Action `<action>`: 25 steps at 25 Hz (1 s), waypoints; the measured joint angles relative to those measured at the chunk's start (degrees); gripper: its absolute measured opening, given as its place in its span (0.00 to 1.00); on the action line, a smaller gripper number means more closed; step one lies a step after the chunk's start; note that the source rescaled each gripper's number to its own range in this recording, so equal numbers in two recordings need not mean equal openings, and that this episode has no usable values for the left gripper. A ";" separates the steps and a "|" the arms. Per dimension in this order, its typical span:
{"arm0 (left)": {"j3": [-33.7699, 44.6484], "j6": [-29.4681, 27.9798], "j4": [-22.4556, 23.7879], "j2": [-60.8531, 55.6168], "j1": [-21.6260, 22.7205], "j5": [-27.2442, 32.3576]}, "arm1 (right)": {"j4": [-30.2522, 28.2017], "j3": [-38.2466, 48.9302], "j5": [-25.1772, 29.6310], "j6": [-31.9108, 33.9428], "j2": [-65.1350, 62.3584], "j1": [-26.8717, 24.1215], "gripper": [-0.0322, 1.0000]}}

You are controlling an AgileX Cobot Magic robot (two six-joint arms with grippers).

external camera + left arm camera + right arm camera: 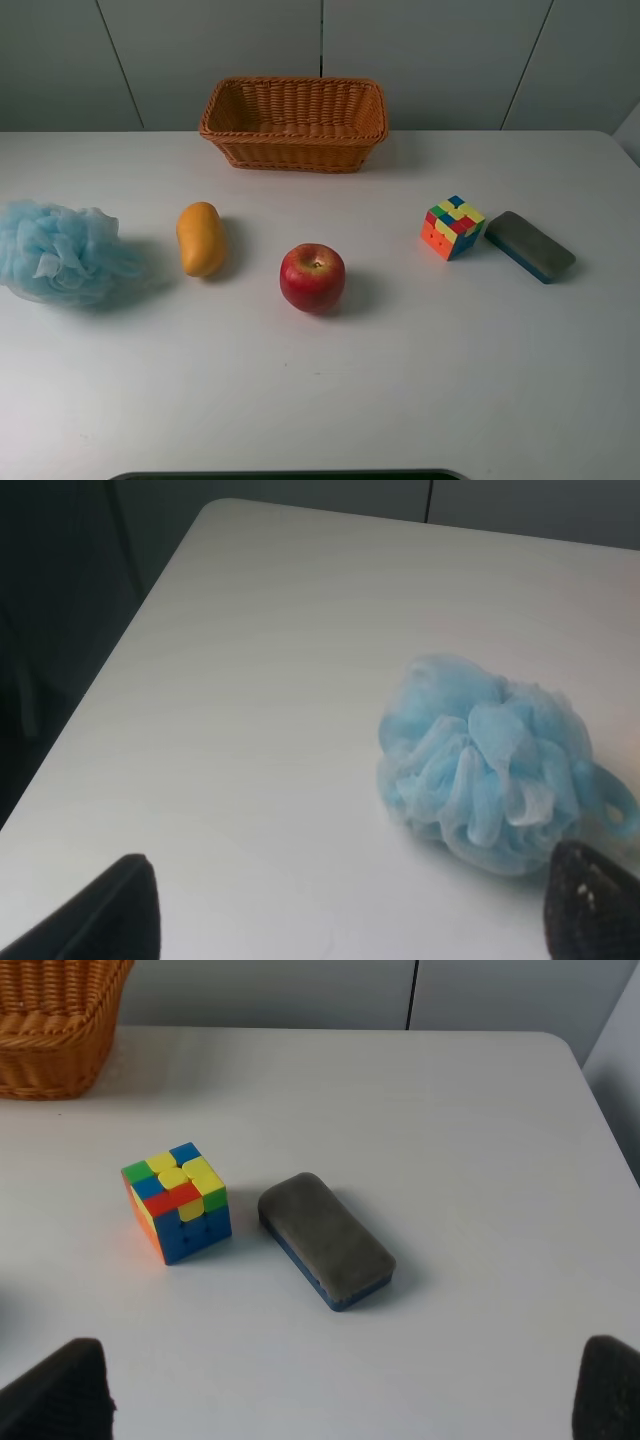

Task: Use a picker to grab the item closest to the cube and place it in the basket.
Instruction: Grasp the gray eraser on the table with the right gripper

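A multicoloured cube sits on the white table at the right; it also shows in the right wrist view. A grey-topped blue eraser block lies right beside it, the closest item, also in the right wrist view. A wicker basket stands at the back middle, its corner in the right wrist view. No gripper shows in the exterior view. My right gripper is open, its fingertips wide apart, short of the eraser. My left gripper is open near a blue bath pouf.
A red apple sits mid-table, an orange mango to its left, and the blue pouf at the far left edge. The table's left edge shows in the left wrist view.
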 joint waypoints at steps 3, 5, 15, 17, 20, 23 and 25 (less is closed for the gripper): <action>0.00 0.00 0.00 0.00 0.00 0.00 | 0.00 0.00 0.00 0.00 0.00 0.00 0.99; 0.00 0.00 0.00 0.00 0.00 0.00 | 0.00 0.00 0.00 0.00 0.00 0.00 0.99; 0.00 0.00 0.00 0.00 0.00 0.00 | 0.00 0.00 0.00 -3.04 0.04 0.00 0.99; 0.00 0.00 0.00 0.00 0.00 0.00 | 0.00 -1.58 0.00 -5.70 2.14 0.00 0.99; 0.00 0.00 0.00 0.00 0.00 0.00 | 0.00 -6.79 0.00 -13.94 10.58 0.00 0.99; 0.00 0.00 0.00 0.00 0.00 0.00 | 0.00 -14.31 1.12 -22.75 23.63 0.00 0.99; 0.00 0.00 0.00 0.00 0.00 0.00 | 0.45 -18.75 1.84 -26.99 32.54 -0.04 0.99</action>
